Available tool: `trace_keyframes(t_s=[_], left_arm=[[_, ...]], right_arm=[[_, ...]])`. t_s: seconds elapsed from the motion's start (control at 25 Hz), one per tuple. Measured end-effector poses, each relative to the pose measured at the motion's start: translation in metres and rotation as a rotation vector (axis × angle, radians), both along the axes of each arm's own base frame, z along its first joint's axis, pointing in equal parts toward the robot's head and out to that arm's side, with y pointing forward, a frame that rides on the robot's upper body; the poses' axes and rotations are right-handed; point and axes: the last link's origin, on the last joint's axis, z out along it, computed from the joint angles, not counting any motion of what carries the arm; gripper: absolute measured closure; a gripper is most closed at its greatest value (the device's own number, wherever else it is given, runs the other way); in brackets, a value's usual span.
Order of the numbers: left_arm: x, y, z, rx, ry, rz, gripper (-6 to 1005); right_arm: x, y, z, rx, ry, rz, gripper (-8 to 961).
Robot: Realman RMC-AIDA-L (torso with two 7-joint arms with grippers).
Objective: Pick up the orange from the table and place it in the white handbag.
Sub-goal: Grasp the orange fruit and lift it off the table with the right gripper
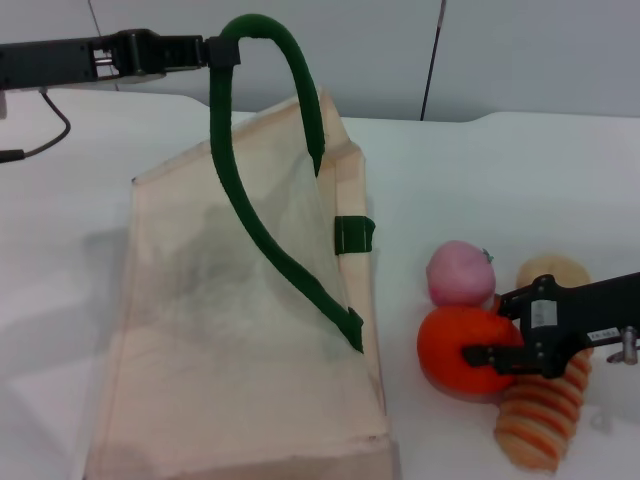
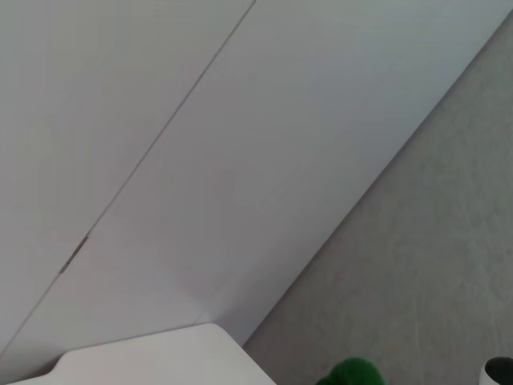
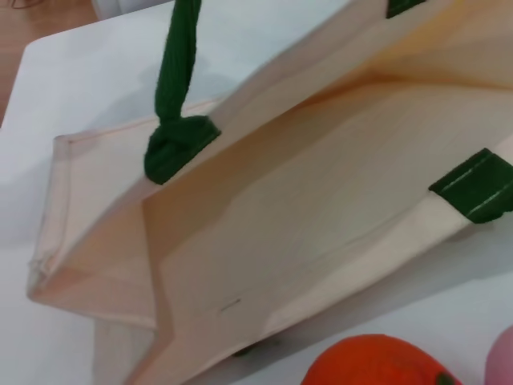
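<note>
The table (image 1: 520, 170) is a white surface bearing every item. The white handbag (image 1: 250, 400), the largest object, lies toward the robot's left with one side pulled upward, so that its mouth gapes toward the fruit. This opening is maintained by the left gripper (image 1: 215, 52), which is raised at the far left and clenched on the top of the dark green handle (image 1: 290, 70), evidently to hold the bag open for loading. The right wrist view looks into the bag's interior (image 3: 304, 208), and the part visible there holds nothing; the deeper end cannot be seen.

The orange (image 1: 462, 352) rests on the table just beside the bag's near right corner, touching the pink fruit (image 1: 460, 272) behind it and the striped roll (image 1: 540, 415) to its right. The right gripper (image 1: 495, 353) reaches in from the right; one dark finger lies against the orange, but whether the jaws are closed on it cannot be told.

By judgement, the grasp is in progress and the transfer into the bag is not yet done.
</note>
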Motion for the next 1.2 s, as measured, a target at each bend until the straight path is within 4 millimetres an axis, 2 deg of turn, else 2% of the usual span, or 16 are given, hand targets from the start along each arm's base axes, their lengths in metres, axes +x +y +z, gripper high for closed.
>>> trace_keyframes(t_s=[0.96,1.2], left_arm=[[0.0003,0.0001,0.0005,0.000,-0.001,-0.002,865],[0.0004,0.0002,0.0005,0.000,-0.001,-0.002,866]], right_arm=[[-0.0029,0.0008,0.0062,-0.006,0.006,0.007,672],[-0.0098,-0.0007,0.0101,-0.019,0.034,0.037,727]])
